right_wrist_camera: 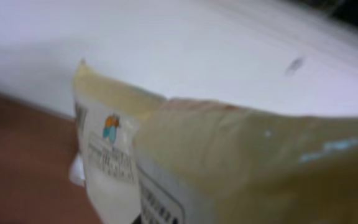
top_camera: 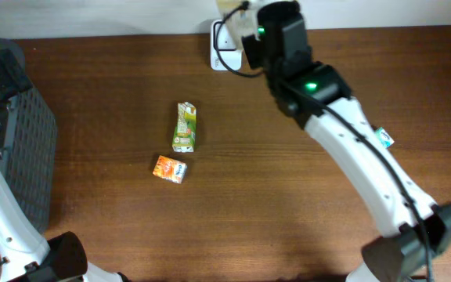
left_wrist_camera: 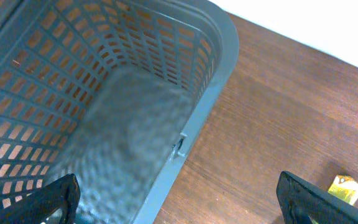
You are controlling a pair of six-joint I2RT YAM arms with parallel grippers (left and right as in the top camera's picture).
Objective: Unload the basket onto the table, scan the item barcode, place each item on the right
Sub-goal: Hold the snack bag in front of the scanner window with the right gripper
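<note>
R claw (top_camera: pixel 241 23) clenched on pale yellow packet (right_wrist_camera: pixel 229 162), barcode showing, just above white device (top_camera: pixel 224 48). L claw (left_wrist_camera: pixel 182 199) released, wide over grey basket (left_wrist_camera: pixel 219 68). Green carton (top_camera: pixel 185 127), orange carton (top_camera: pixel 169 168) on tabletop (top_camera: pixel 288 204), well apart from both.

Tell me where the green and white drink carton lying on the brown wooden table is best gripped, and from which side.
Probably from above, jaws across the long sides of the green and white drink carton at mid-length: it lies flat, and the small orange carton sits close to one end.
</note>
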